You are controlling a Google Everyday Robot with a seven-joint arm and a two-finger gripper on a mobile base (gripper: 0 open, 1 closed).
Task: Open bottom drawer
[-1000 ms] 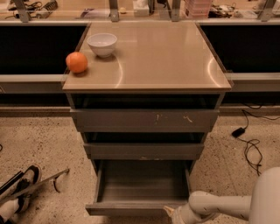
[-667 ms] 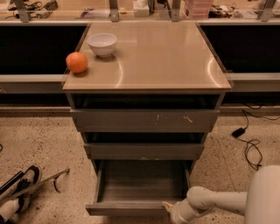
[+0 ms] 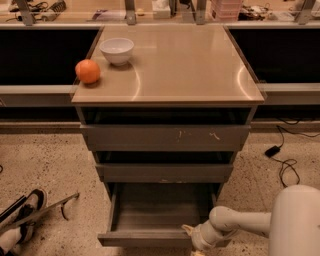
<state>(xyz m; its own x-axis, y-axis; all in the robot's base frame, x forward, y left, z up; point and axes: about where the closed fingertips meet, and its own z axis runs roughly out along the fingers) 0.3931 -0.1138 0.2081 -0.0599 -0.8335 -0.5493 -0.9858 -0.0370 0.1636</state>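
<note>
A grey metal cabinet point(image 3: 165, 137) with a smooth tan top is seen. At its foot, the bottom drawer point(image 3: 150, 215) is drawn out, its flat interior exposed. The rounded white gripper point(image 3: 190, 232) is set at the drawer's front right edge; it is open and holds nothing. On the cabinet's top left, a white bowl point(image 3: 117, 50) and a round orange point(image 3: 88, 71) are placed.

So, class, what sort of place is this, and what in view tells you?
Probably a lab or workshop: a metal drawer cabinet, loose cables on the speckled floor, and cluttered benches behind. The gripper sits at the front edge of the pulled-out bottom drawer.
</note>
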